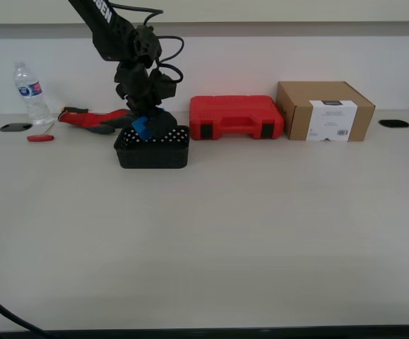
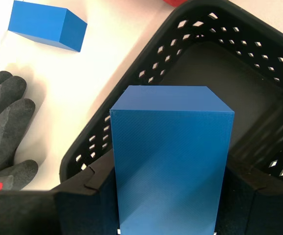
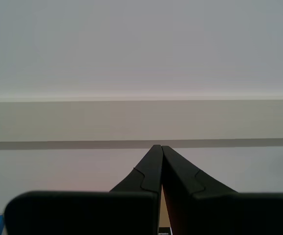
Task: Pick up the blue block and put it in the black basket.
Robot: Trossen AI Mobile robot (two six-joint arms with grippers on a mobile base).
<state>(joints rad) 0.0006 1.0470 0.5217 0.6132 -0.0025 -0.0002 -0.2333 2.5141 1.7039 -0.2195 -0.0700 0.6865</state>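
Over black basket [image 1: 152, 154], matte blue block [image 2: 170, 161]

This looks like a lab or office room. A long pale worktop [image 1: 211, 233] stands against a plain white wall and has round cable holes [image 1: 393, 123]. On it sit a red tool case [image 1: 236, 117], a brown cardboard box [image 1: 324, 111] and a water bottle [image 1: 30, 93].

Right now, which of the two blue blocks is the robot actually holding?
The larger blue block, clamped in my first hand over the black basket. The smaller blue block lies loose on the table by the glove.
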